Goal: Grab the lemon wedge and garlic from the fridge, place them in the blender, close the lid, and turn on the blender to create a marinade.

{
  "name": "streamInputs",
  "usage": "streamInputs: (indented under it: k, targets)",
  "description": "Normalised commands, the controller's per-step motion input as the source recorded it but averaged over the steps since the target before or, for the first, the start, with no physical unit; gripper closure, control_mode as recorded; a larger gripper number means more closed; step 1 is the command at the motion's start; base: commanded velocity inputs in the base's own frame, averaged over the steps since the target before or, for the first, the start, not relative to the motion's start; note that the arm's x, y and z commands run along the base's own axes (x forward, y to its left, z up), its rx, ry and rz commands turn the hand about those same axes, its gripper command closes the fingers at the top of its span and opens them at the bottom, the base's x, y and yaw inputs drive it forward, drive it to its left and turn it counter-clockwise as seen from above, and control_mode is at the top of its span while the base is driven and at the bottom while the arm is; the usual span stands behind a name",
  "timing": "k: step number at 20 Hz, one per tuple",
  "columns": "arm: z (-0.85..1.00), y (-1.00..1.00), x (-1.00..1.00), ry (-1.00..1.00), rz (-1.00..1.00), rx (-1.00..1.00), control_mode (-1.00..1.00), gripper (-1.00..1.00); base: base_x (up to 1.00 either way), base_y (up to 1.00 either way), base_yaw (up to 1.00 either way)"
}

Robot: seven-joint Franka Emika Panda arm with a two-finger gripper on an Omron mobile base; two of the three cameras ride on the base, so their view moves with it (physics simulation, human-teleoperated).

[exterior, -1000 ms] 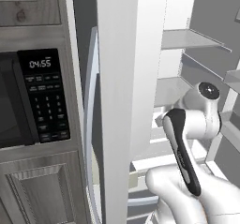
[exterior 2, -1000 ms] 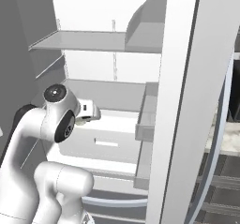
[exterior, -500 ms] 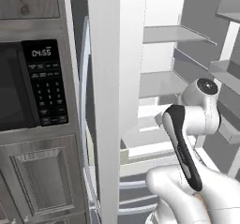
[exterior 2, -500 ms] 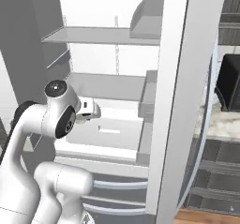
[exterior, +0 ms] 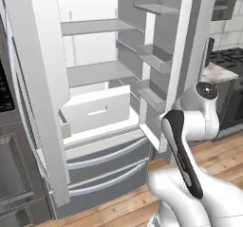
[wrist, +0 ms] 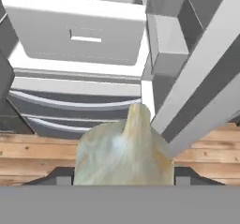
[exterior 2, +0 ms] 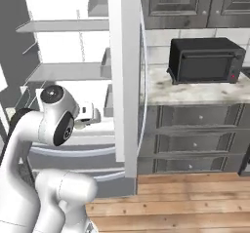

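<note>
I hold the garlic (wrist: 123,150) clamped between my 2 fingers, in front of the open fridge (exterior: 99,74). To carry it well, I keep the grip steady and swing clear of the fridge door (exterior 2: 124,81) before heading to the blender. In the left base view, the fridge shelves, 1 white inner drawer (exterior: 95,109) and 2 grey bottom drawers (exterior: 107,164) show. In the right base view, a stone counter (exterior 2: 195,93) carries a black toaster oven (exterior 2: 205,60). In the hand view, my gripper (wrist: 123,174) shows the bulb itself, with wood floor (wrist: 28,157) below.
</note>
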Motion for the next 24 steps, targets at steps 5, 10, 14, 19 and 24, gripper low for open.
streamInputs:
  k: [5,10,14,19,24]
  targets:
    - [0.0,0.0,0.0,0.0,0.0,0.0,1.0,1.0,0.0,-0.94,-0.63]
    - [0.0,0.0,0.0,0.0,0.0,0.0,1.0,1.0,0.16,-0.96,-0.67]
    - [0.0,0.0,0.0,0.0,0.0,0.0,1.0,1.0,0.54,-0.96,-0.46]
    - [0.0,0.0,0.0,0.0,0.0,0.0,1.0,1.0,0.78,-0.93,-0.18]
    - [0.0,0.0,0.0,0.0,0.0,0.0,1.0,1.0,1.0,-0.74,0.04]
